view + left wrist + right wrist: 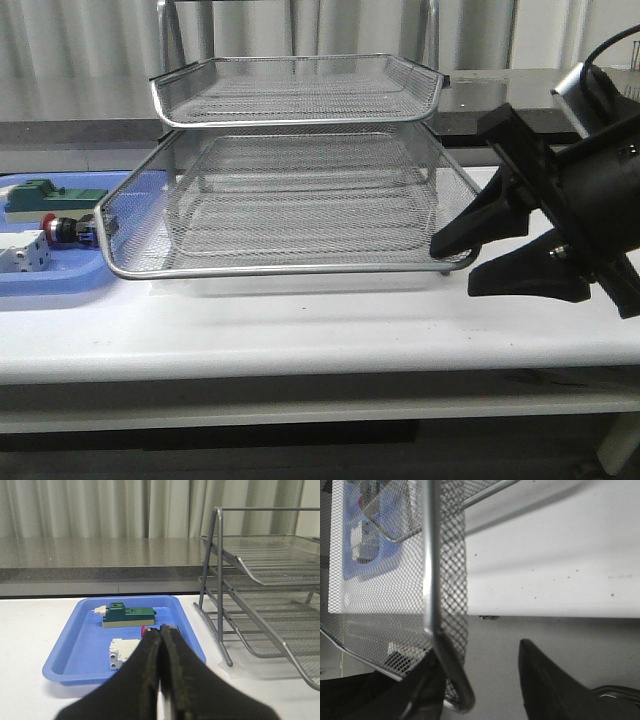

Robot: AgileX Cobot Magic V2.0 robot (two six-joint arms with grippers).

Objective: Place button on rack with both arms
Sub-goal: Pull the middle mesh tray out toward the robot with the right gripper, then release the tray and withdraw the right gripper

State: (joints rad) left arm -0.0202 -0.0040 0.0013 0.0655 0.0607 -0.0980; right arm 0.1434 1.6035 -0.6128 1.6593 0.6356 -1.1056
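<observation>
A: Pale curtains hang behind a white table (320, 330), with a dark counter running along the back. What is on it?

B: The rack (300, 200) stands mid-table, its wire tiers bare as far as I can see. To its left sits a blue tray (60, 285) holding a green block (45, 195), a white box (25, 255) and the button (68, 230), red head showing, lying between the box and the tray's right wall.

A: So the button is not yet picked up?

B: No. In the left wrist view the left gripper (160, 670) has its fingers pressed together with nothing between them, hovering short of the tray and aimed roughly at the button (146, 629).

A: And the other arm?

B: The right gripper (500, 255) is spread apart at the rack's front right corner. The right wrist view shows the mesh rim running between its fingers (545, 680); I cannot tell whether they touch it.

A: Which step, then?

B: I judge it past the very start: the right gripper is opening at the rack's corner. Next the left fingers would need to part, descend over the button and close on its body, while the right arm steadies the rack or waits.
</observation>
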